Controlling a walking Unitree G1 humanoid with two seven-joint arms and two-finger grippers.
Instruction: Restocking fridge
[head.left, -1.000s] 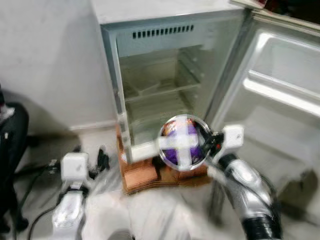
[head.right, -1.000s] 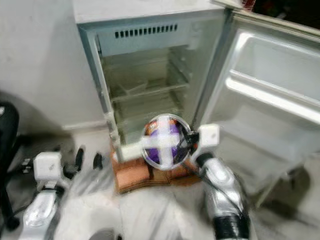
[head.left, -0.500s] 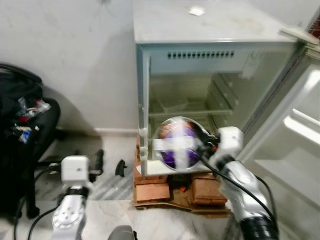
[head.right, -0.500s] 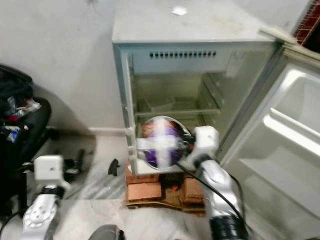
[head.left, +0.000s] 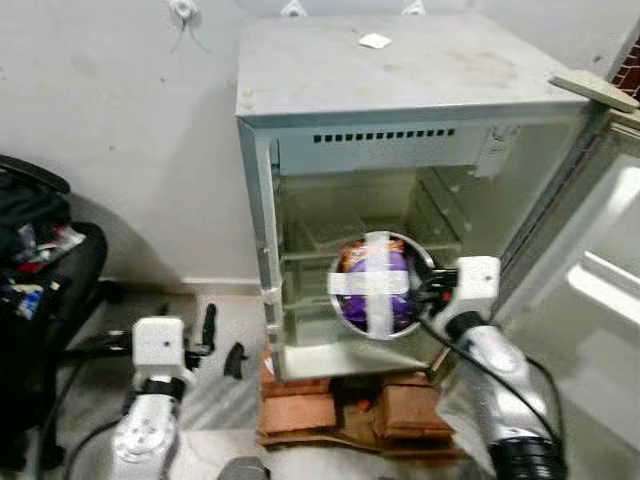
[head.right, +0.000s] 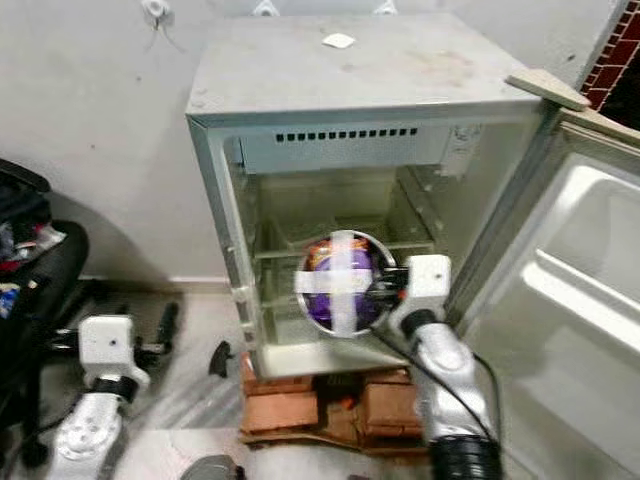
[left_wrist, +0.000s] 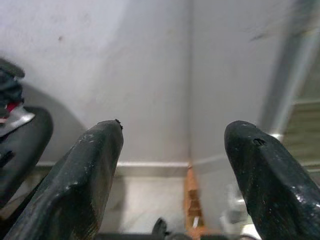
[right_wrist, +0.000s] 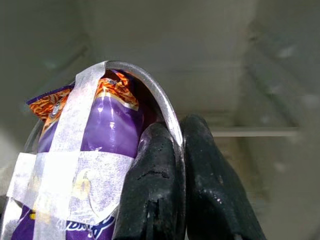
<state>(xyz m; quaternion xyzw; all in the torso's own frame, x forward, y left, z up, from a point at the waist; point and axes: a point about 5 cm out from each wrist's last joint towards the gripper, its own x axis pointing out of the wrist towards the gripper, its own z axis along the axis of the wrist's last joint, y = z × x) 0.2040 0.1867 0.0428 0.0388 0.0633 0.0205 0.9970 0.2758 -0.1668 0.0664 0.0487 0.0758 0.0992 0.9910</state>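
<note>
Before the fridge (head.left: 400, 110), door (head.right: 560, 290) swung wide toward the robot's right, cabinet mouth fully exposed; shelves (head.right: 330, 245) inside bare, leaving open room above and beside the held item. Standing on a brick stack (head.left: 350, 405) beneath the fridge. Right gripper (right_wrist: 181, 150) clenched on the metal rim of a round bowl (head.left: 380, 283), fingers (right_wrist: 155, 185) pressed together across that rim; bowl holding a purple snack packet (right_wrist: 107, 135) strapped with crossed white tape (head.right: 338, 280), hovering at the fridge opening, level with the lower shelf. Right arm reaching forward toward the fridge. Left gripper (left_wrist: 172, 145) spread wide, grasping nothing, hanging low to the left of the fridge, facing the wall (left_wrist: 150, 75).
</note>
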